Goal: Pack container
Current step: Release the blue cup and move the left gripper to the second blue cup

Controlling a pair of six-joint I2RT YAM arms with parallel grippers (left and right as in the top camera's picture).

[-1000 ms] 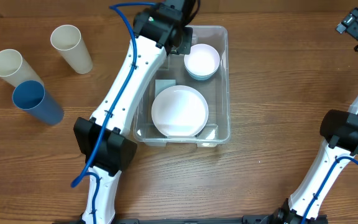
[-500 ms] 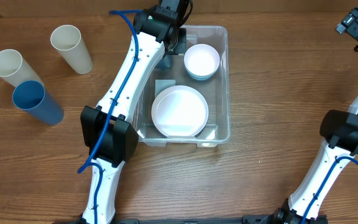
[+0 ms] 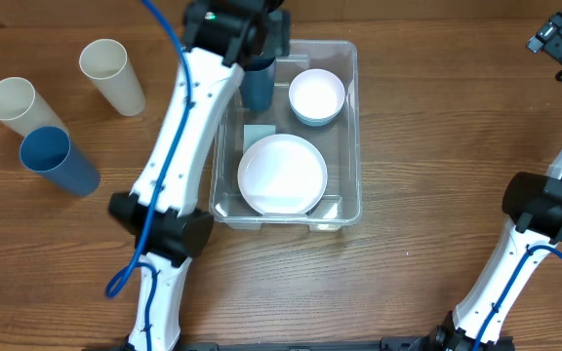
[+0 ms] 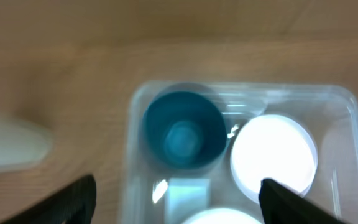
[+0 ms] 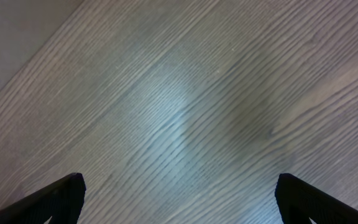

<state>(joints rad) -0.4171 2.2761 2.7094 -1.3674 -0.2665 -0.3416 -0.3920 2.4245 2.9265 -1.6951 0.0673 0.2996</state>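
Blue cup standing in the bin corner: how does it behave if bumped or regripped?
Probably light: the blue cup looks thin-walled and empty, so a nudge may slide it. Tall and narrow, so likely tippy, though the container walls and the bowl beside it should catch it. Squeezed at the rim, it may flex.

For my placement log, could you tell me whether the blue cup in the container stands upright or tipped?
Upright: the blue cup shows its round open mouth and base from straight above.
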